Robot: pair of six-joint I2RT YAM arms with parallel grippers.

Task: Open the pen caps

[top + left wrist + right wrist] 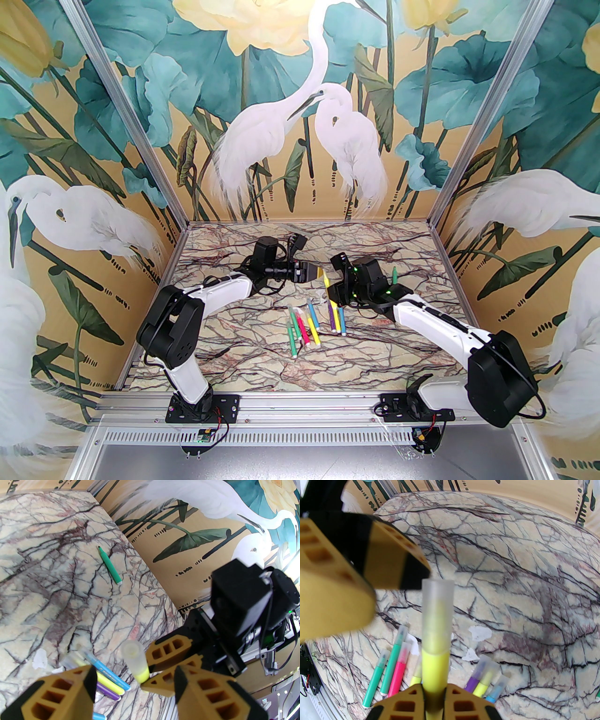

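Your left gripper stands spread, with nothing between its pads. The pen cap lies just ahead of that gap, at lower centre of the left wrist view, and is untouched as far as I can tell. Bring the jaws along the pen's axis until the pads flank the frosted cap only, short of the seam where the yellow pen body begins. Close there, then pull straight away from the other arm without bending. If you clamp over the seam you will likely grip the body too, and the cap may not come off.

To the right, your right gripper is pressed onto the yellow pen's body at bottom centre of the right wrist view, with the cap pointing up the frame. Hold it firm during the pull.

Nothing here sits in a box or tray. The other pens lie loose in a row on the table at centre of the top view, capped as far as I can see. Well apart at the right, a green pen lies with its tip bare.
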